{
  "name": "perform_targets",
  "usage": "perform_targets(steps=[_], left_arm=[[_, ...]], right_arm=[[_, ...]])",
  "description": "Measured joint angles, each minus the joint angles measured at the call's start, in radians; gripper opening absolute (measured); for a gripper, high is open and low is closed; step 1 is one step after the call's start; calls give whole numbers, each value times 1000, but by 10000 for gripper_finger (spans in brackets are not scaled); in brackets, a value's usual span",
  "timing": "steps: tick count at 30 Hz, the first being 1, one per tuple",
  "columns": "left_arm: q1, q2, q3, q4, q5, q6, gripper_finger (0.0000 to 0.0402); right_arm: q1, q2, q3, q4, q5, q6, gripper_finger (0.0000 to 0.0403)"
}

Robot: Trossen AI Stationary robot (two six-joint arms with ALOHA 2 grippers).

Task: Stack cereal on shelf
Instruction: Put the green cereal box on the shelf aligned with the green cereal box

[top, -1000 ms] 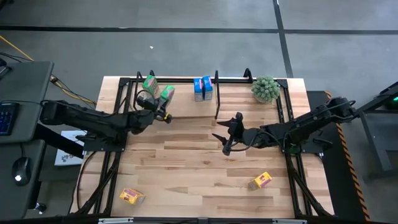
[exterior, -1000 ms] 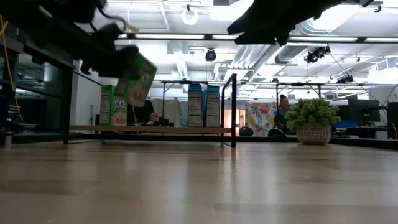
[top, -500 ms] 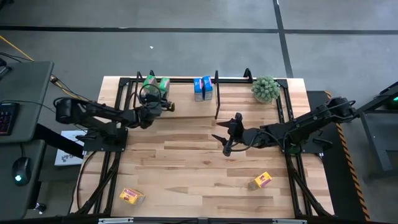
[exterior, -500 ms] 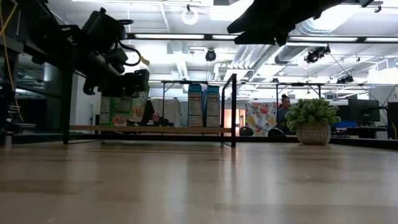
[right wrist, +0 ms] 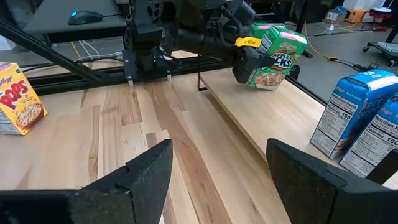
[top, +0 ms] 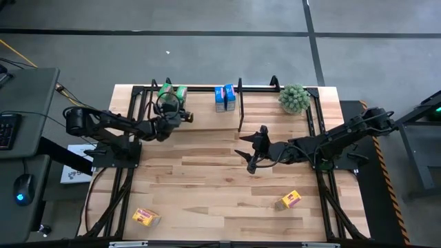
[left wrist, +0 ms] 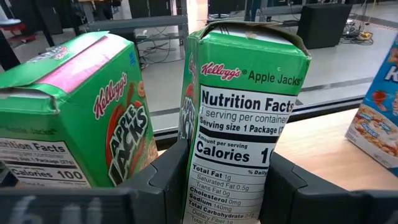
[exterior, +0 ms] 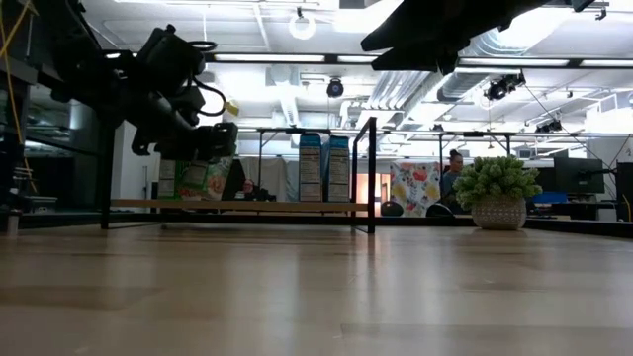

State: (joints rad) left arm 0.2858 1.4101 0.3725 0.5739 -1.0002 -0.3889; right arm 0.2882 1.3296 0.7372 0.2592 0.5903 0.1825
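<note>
My left gripper (top: 171, 105) is at the black-tube shelf (top: 207, 88) on the far left, shut on a green Apple Jacks cereal box (left wrist: 249, 124). A second green box (left wrist: 74, 118) stands right beside it on the shelf's wooden board (exterior: 257, 205). Two blue boxes (top: 224, 97) stand upright on the board farther right. Two yellow boxes (top: 146, 218) (top: 291, 200) stand upright on the table near its near edge. My right gripper (top: 251, 156) hangs open above the table's middle and holds nothing. My left gripper pinches the green box's lower half (left wrist: 205, 180) between its two fingers, one on each wide face, with the narrow nutrition panel toward the wrist. The fingers (left wrist: 168, 180) come in level from the near side. The box stands upright; whether its bottom rests on the board I cannot tell.
A round green plant in a pot (top: 294, 98) sits on the table, well right of the shelf. A black upright post (exterior: 372, 173) rises from the shelf right of the blue boxes. Bare board lies between the green and blue boxes. People and desks show in the room beyond.
My left gripper has moved toward the far edge and down, onto the shelf. The green box it carries was tilted and raised in front of the shelf; it now stands upright beside the other green box. The right arm has kept still.
</note>
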Motion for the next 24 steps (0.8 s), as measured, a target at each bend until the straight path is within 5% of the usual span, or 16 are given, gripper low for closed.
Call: perform_targets(steps=[24], left_arm=[[48,-34,5,-1,75,39,228]], right_arm=[[0,0,0,-14,-5,0,252]])
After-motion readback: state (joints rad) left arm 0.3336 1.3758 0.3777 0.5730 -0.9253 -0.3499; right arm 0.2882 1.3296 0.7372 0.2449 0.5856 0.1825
